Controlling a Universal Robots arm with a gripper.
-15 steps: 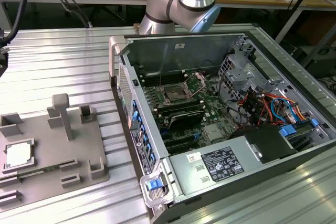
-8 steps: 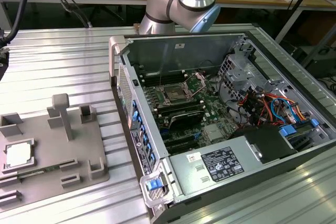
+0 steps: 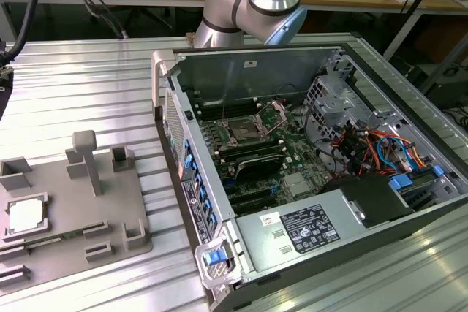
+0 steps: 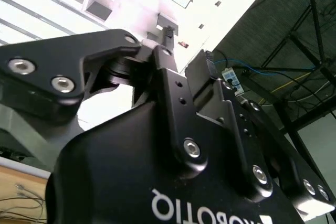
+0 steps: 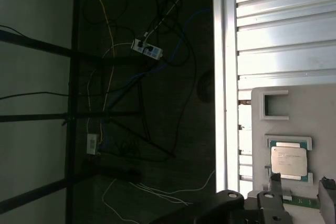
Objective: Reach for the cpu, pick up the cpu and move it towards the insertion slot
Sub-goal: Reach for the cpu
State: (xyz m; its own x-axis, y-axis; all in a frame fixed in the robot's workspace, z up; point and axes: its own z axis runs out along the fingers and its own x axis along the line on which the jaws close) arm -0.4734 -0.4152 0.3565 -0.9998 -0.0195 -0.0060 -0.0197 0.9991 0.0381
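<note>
cpu (image 5: 288,162) flat in tray (image 5: 315,124) recess, raised rims around; table (image 5: 283,35) edge near.

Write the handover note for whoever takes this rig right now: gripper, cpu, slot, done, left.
Gripper: fingers apart, holding nothing, close to the cpu in the first wrist view.
Cpu: lying flat in its recess of the grey tray, at the exterior view's left, not gripped.
Insertion slot: on the green board inside the open computer case, no chip visible in it.
Done: gripper brought near the cpu.
Left: grasp, lift, carry to the slot.
</note>
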